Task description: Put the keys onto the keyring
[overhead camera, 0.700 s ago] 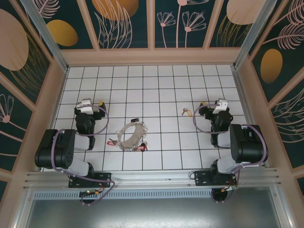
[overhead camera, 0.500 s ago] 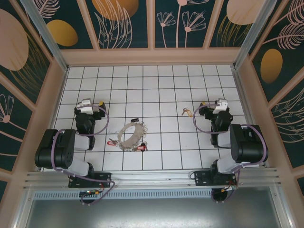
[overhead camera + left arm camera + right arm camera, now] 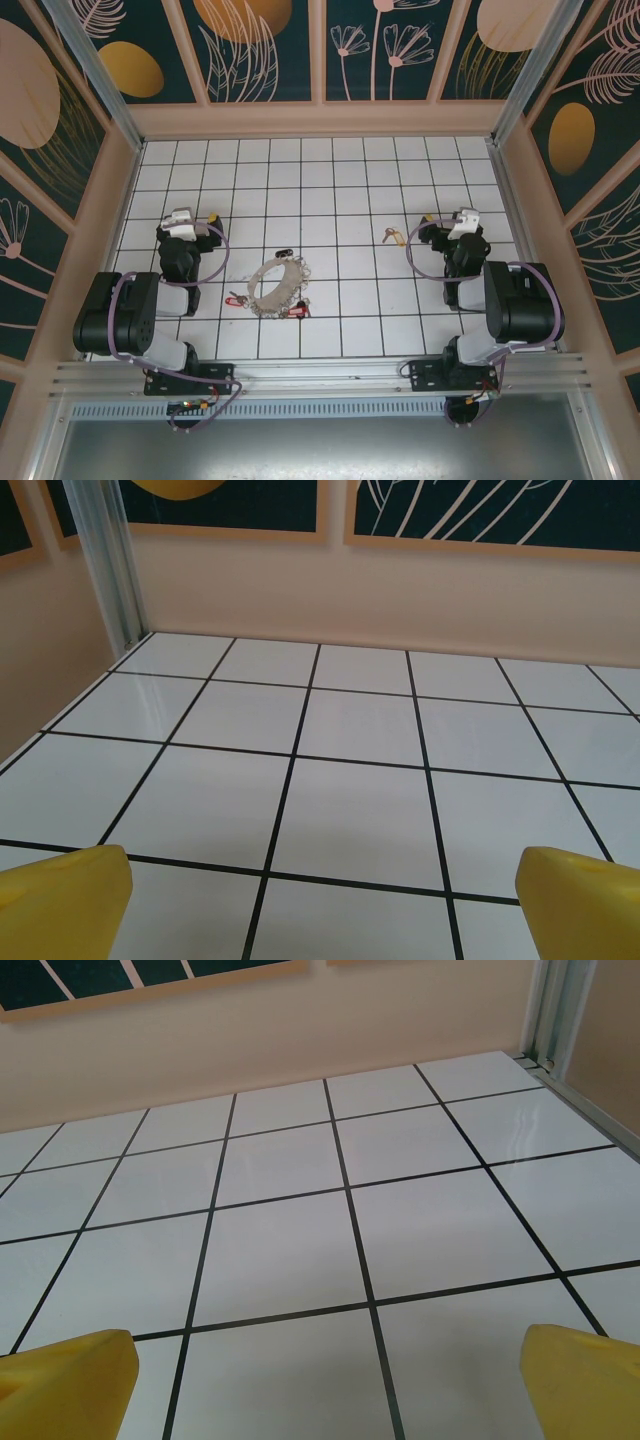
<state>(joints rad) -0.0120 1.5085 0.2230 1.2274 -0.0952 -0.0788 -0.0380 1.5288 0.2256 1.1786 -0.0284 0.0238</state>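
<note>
Nearest, two arms are bolted at the worktop's near edge. Just beyond, left of centre, one keyring lies flat, a tan hoop fringed with silvery keys too small to count. Two red tags can be made out on it, one on its left and one on its near side. Further back and right of centre sits one bunch of keys, bronze with a pale tag, well apart from the hoop and just beside the right claw. That claw and the left claw both stand with fingers wide apart and hold nothing. On each wrist camera the two yellow fingertips sit at the bottom corners, over glossy tile running to the far wall. The likeliest trouble is the pick itself. The bunch is tiny and lies flat on slick tile, so closing fingers could skate it away or catch only the tag. The hoop is loose too, and pressing keys against it unheld would probably push it off. Its fringe could snag a fingertip, and a red-tagged key could be taken by mistake.
</note>
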